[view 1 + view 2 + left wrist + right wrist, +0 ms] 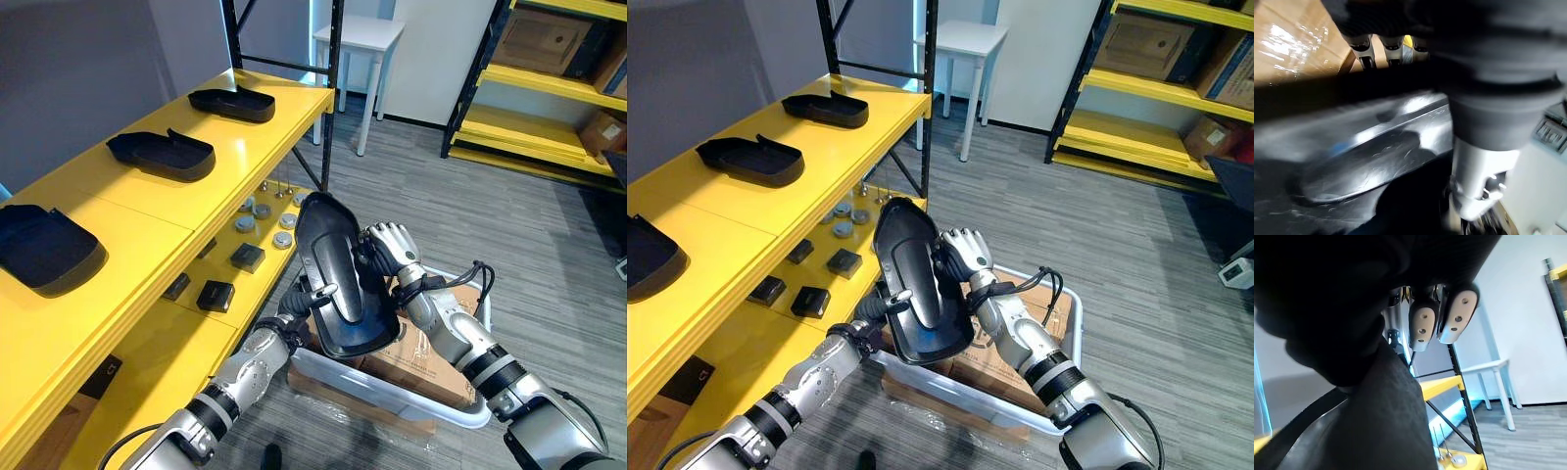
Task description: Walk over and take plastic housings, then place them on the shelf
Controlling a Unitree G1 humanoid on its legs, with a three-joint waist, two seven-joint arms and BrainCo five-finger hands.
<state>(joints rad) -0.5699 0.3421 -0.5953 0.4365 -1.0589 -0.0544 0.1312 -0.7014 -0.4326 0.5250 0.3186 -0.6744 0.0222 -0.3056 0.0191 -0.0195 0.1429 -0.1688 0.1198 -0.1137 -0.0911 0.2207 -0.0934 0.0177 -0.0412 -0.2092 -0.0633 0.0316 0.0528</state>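
Clamped in right hand (390,243): right edge of long black glossy plastic housing (328,230), fingers curled over rim. Touched at lower left by open left hand (321,292), thumb across inner face, fingers seemingly behind, though blurred close up. Held upright, slightly tilted, above white plastic bin (460,416) with brown cardboard box (421,367). Just left: yellow metal shelf (176,211), three similar black housings (162,154) spaced along top board.

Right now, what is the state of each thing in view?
held housing, lifted and tilted over the bin
left hand, open against the held housing
right hand, shut on the held housing
housings on the shelf, three, lying flat, apart
bin, holding a cardboard box
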